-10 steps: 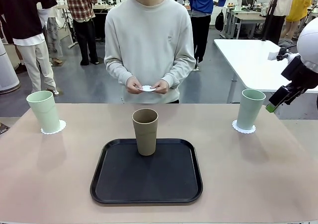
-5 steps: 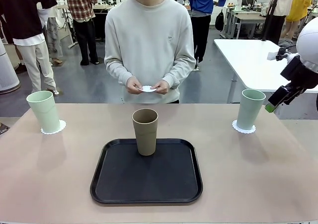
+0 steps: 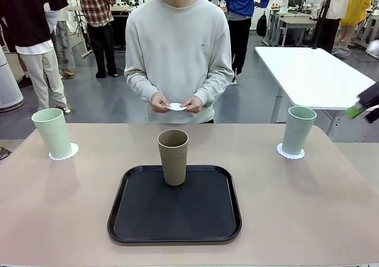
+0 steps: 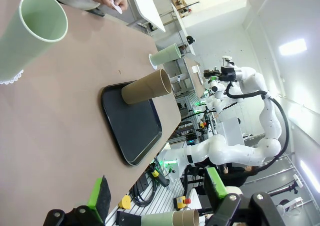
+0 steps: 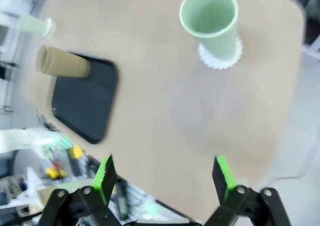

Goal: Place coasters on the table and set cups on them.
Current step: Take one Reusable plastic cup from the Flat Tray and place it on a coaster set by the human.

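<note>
Front view: a person in a pale grey sweatshirt [image 3: 177, 48] is standing at the far side, pinching a small round white paper coaster [image 3: 176, 106] between one hand [image 3: 160, 102] and the other hand [image 3: 192, 103], above the surface's far edge and off it. Neither wrist view is giving that grip clearly; in the left wrist view it is a white fleck at the top edge.

Left wrist view: left pincer [image 4: 157, 191] is hanging wide, holding nothing, well apart from every tumbler. Right wrist view: right pincer [image 5: 164, 178] is likewise gaping wide and holding nothing, looking down on the right-hand tumbler from above. In the front view it is showing as a dark sliver with one green pad at the right edge, cut off.

The large beige-pink surface [image 3: 296, 208] is carrying a black rounded-corner tray [image 3: 201, 219] in the middle, with a tan brown tapered tumbler [image 3: 173, 156] standing upright inside its far edge. A pale mint green tumbler [image 3: 52, 132] is sitting on a scalloped white coaster [image 3: 63, 155] at far left. A second mint green tumbler [image 3: 299, 129] is sitting on another scalloped coaster [image 3: 291, 154] at far right.

Beyond: a white rectangular table [image 3: 308, 71], grey floor, people standing.

The right wrist view is blurring; the far tumbler there is a pale smear.
</note>
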`<state>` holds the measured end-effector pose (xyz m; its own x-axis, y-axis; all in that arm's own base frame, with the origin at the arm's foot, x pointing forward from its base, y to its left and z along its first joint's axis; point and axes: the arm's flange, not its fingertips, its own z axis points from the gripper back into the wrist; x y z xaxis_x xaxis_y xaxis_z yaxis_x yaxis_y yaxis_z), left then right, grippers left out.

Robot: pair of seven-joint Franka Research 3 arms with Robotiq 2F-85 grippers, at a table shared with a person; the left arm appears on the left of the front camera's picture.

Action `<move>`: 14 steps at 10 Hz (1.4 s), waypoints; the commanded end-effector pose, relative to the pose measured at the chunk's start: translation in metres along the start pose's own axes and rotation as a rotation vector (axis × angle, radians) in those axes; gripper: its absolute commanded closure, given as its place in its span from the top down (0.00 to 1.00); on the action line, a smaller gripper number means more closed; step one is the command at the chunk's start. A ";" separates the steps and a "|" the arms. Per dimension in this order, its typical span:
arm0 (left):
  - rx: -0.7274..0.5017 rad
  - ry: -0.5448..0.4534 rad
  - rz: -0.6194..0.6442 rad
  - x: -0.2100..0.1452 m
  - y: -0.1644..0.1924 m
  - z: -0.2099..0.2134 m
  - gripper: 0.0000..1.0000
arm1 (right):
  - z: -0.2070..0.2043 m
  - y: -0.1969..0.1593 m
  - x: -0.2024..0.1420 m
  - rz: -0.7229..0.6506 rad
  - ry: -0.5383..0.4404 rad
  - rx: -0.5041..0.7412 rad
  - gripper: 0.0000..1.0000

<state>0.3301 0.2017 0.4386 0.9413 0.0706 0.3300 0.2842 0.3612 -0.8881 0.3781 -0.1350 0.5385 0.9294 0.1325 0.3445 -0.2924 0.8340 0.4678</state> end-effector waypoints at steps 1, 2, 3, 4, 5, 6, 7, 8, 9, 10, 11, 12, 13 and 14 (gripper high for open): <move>-0.007 -0.011 -0.002 0.001 -0.002 0.001 1.00 | 0.024 -0.058 0.019 -0.211 -0.088 0.219 1.00; -0.007 -0.011 -0.002 0.001 -0.002 0.001 1.00 | 0.027 -0.082 0.013 -0.217 -0.064 0.350 1.00; -0.007 -0.011 -0.002 0.001 -0.002 0.001 1.00 | 0.021 -0.106 0.006 -0.249 -0.116 0.440 1.00; -0.007 -0.011 -0.002 0.001 -0.002 0.001 1.00 | 0.007 -0.127 -0.004 -0.292 -0.109 0.492 1.00; -0.007 -0.011 -0.002 0.001 -0.002 0.001 1.00 | -0.006 -0.146 -0.016 -0.305 -0.112 0.552 1.00; -0.007 -0.011 -0.002 0.001 -0.002 0.001 1.00 | -0.023 -0.160 -0.031 -0.284 -0.148 0.645 1.00; -0.007 -0.011 -0.002 0.001 -0.002 0.001 1.00 | -0.029 -0.167 -0.046 -0.254 -0.116 0.691 1.00; -0.007 -0.011 -0.002 0.001 -0.002 0.001 1.00 | -0.030 -0.172 -0.056 -0.259 -0.109 0.709 1.00; -0.007 -0.011 -0.002 0.001 -0.002 0.001 1.00 | -0.026 -0.177 -0.065 -0.253 -0.118 0.713 1.00; -0.007 -0.011 -0.002 0.001 -0.002 0.001 1.00 | -0.024 -0.180 -0.071 -0.258 -0.117 0.700 1.00; -0.007 -0.011 -0.002 0.001 -0.002 0.001 1.00 | -0.021 -0.181 -0.073 -0.247 -0.133 0.702 1.00; -0.007 -0.011 -0.002 0.001 -0.002 0.001 1.00 | -0.021 -0.181 -0.072 -0.229 -0.141 0.699 1.00; -0.007 -0.011 -0.002 0.001 -0.002 0.001 1.00 | -0.027 -0.180 -0.074 -0.278 -0.134 0.712 1.00; -0.007 -0.011 -0.002 0.001 -0.002 0.001 1.00 | -0.027 -0.180 -0.074 -0.278 -0.134 0.712 1.00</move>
<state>0.3301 0.2019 0.4385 0.9414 0.0710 0.3296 0.2837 0.3614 -0.8882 0.3675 -0.2832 0.4090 0.9652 -0.1358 0.2234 -0.1786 0.2814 0.9428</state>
